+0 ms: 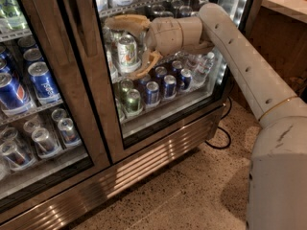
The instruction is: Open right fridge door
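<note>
A brown frame surrounds the right fridge door (96, 95), which sits shut and flush with its neighbour, the left door (29, 13) with the blue cola cans (42, 80) behind its glass. Both doors belong to one fridge (144, 153) with a ribbed grille along its base, standing on a speckled floor (192, 200).

The gripper (121, 47) is held in front of the right door's glass, up by the shelf of green and silver cans (127, 51) and close to the door's left upright. Its two tan fingers (125, 20) are spread apart, one above the other, and clamp nothing. Whether they touch the pane cannot be told.

The white arm (240, 66) reaches in from the right and lies nearly level across the door. That likely suits the job: the doors seem to meet in the middle, so this one should hinge on its far right side, and the pull has to start at the edge nearest the centre. A dark vertical strip (79, 18) beside that upright looks like the handle, just left of the fingers. The wide spread would let them slip around it or hook the door's edge.

Opening has not begun. A black cable (221, 139) trails on the floor by the fridge's right corner, within the door's likely swing.
</note>
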Tool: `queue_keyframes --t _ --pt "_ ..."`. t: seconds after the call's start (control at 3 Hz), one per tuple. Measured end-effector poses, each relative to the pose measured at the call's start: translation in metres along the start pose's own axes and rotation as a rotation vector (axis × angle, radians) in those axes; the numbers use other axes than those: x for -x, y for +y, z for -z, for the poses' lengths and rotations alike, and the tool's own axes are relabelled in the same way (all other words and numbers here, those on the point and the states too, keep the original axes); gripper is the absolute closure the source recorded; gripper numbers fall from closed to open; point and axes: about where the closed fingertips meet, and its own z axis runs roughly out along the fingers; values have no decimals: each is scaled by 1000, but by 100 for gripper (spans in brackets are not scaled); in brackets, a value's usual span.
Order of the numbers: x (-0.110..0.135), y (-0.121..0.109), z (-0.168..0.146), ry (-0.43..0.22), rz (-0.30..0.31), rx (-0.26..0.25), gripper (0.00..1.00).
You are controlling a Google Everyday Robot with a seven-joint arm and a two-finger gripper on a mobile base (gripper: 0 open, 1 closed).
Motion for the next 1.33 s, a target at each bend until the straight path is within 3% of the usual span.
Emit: queue_keyframes --t 0.33,0.67,1.0,1.33 --pt "2 3 -2 -8 -3 5 17" --pt "3 3 -11 -37 -14 38 22" --pt "4 4 -11 -37 -14 38 25" --pt "6 -2 -18 -42 -8 54 24"
